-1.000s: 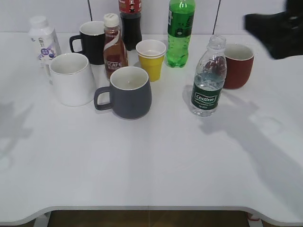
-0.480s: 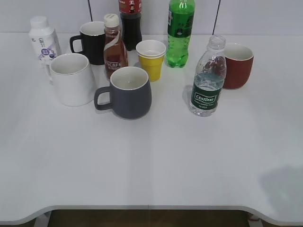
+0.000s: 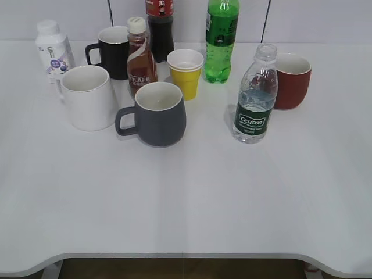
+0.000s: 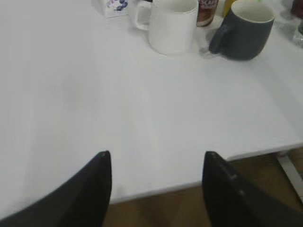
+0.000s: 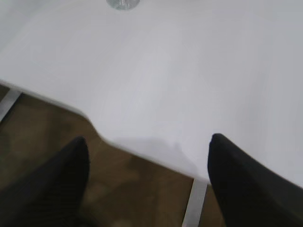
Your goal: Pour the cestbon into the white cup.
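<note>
The cestbon [image 3: 254, 99], a small clear bottle with a dark green label, stands upright right of centre, partly full. Its base just shows at the top edge of the right wrist view [image 5: 123, 4]. The white cup [image 3: 89, 97] stands upright at the left, also in the left wrist view [image 4: 173, 26]. Neither gripper shows in the exterior view. My left gripper [image 4: 156, 156] is open and empty above the table's front edge, far from the cup. My right gripper [image 5: 147, 139] is open and empty over the table's edge, far from the bottle.
A dark grey mug [image 3: 158, 113] stands between cup and bottle. Behind are a black mug [image 3: 112, 51], a brown Nescafe bottle [image 3: 141, 58], a yellow paper cup [image 3: 185, 72], a green soda bottle [image 3: 220, 39], a red mug [image 3: 292, 80] and a white milk bottle [image 3: 53, 49].
The dark arm seen at the top right a second ago has left the exterior view, and its shadow on the table has gone. The objects have not moved.
</note>
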`<state>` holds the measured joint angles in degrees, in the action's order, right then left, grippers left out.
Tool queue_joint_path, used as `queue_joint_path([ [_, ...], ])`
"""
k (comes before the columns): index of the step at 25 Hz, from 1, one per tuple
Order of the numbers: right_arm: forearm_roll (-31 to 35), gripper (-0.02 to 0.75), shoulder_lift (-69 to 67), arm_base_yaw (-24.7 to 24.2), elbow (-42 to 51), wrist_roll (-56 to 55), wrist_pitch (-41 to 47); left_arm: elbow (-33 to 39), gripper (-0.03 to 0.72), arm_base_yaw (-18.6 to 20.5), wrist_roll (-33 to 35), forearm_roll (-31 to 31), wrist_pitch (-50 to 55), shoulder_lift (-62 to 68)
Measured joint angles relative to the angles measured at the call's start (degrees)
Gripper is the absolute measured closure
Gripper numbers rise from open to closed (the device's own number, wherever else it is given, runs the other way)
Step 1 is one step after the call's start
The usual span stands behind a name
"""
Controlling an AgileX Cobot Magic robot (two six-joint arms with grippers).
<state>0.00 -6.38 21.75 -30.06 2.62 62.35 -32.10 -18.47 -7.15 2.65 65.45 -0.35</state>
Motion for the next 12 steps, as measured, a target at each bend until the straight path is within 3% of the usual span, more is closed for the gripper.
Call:
queue_joint_path([
  [12, 0.0, 0.182, 0.1, 0.0, 1.1, 0.2, -2.8, 1.9, 0.230, 0.0, 0.4, -0.1, -4.2, 0.0],
])
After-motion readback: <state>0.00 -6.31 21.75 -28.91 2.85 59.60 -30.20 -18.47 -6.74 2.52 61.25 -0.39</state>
